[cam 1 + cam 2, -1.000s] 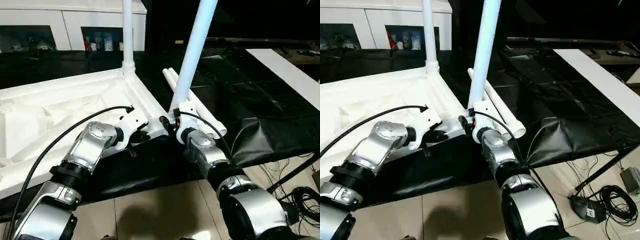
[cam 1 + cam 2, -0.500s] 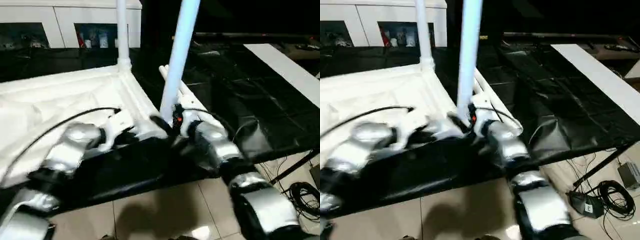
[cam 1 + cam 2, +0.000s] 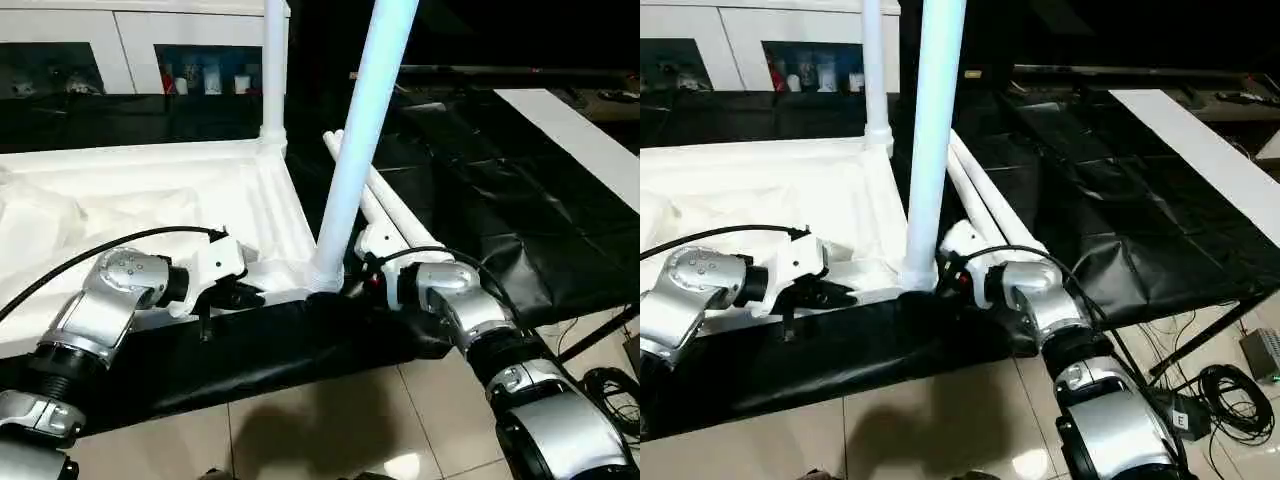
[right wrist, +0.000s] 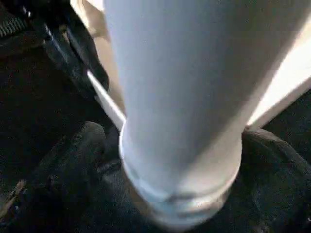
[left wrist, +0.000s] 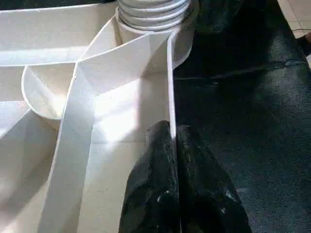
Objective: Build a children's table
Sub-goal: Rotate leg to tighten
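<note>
The children's table top [image 3: 150, 190] lies upside down on the black cloth, ribs up. One white leg [image 3: 272, 70] stands in its far corner. A second leg [image 3: 360, 150] stands in the near right corner socket [image 3: 325, 278]. My right gripper [image 3: 350, 285] is open, one finger [image 4: 82, 145] on each side of that leg's base. My left gripper [image 5: 170, 141] is shut on the top's thin near rim [image 5: 170, 97], just left of the same socket. Two more legs [image 3: 385, 205] lie loose on the cloth behind my right wrist.
A black cloth [image 3: 480, 190] covers the work surface and hangs over its near edge. A white cabinet with glass doors [image 3: 130, 40] stands at the back. A white board [image 3: 570, 130] lies at the right. Cables [image 3: 610, 385] rest on the tiled floor.
The camera has hardly shifted. My right gripper has let go of the near leg and opened around its base. That leg was tilted and now stands straighter in the corner socket. The left gripper stays on the rim.
</note>
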You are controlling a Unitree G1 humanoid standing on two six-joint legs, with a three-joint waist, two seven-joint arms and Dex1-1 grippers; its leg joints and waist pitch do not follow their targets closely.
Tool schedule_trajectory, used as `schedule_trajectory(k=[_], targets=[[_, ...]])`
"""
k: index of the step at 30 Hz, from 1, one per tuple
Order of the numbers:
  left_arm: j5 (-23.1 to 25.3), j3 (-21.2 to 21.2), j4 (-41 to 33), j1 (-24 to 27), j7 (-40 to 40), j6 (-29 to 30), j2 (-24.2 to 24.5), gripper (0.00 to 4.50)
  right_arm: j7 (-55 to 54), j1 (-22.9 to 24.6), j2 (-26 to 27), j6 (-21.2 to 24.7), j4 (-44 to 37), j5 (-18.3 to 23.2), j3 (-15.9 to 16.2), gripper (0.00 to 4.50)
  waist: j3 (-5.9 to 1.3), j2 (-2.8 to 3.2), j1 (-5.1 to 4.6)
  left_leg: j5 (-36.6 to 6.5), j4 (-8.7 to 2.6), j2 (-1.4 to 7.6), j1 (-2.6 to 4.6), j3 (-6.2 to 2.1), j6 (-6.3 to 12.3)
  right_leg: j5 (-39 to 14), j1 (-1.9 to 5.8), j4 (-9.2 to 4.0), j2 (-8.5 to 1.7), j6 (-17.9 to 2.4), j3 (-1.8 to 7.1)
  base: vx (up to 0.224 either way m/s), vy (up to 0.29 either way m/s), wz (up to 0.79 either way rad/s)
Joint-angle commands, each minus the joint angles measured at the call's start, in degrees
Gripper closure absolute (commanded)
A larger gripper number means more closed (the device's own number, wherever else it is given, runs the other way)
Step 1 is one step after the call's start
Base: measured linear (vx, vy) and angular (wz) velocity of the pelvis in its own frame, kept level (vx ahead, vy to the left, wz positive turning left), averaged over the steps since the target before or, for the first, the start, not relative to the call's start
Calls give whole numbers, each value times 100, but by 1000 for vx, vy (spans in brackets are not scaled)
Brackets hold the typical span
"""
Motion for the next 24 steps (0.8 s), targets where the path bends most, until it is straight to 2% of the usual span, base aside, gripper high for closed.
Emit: schedule_trajectory(k=[1, 6, 12, 14, 18, 24], targets=[[-130, -136, -64, 126, -152, -138, -86, 450, -19, -132, -7, -18, -12, 78, -106, 8, -317, 77, 3, -1154, -388, 180, 93, -65, 146, -958, 262, -402, -411, -1256, 271, 0, 0, 0], [-125, -134, -39, 139, -220, -181, -73, 450, 108, -95, -31, 17, -96, 114, -111, 8, -324, 71, 5, -1011, -377, 170, 86, -54, 204, -688, 275, -376, -401, -1310, 267, 0, 0, 0], [-133, -137, -40, 146, -274, -176, -59, 450, 157, -34, -68, 94, -148, 104, -108, 53, -326, 77, 6, -1010, -375, 172, 88, -56, 204, -715, 279, -377, -405, -1297, 267, 0, 0, 0], [-131, -139, -34, 147, -286, -179, -56, 450, 163, -34, -67, 98, -135, 109, -116, 83, -325, 76, 3, -996, -377, 173, 86, -57, 207, -694, 278, -374, -403, -1310, 265, 0, 0, 0], [-123, -145, -5, 142, -314, -200, -49, 450, 152, -40, -57, 95, -109, 125, -129, 96, -328, 88, 5, -1040, -379, 173, 92, -58, 178, -731, 278, -378, -401, -1315, 265, 0, 0, 0], [-118, -157, 2, 136, -338, -207, -43, 450, 154, -6, -47, 94, -114, 119, -128, 160, -339, 97, 11, -1005, -375, 174, 95, -57, 178, -608, 282, -365, -401, -1349, 261, 0, 0, 0]])
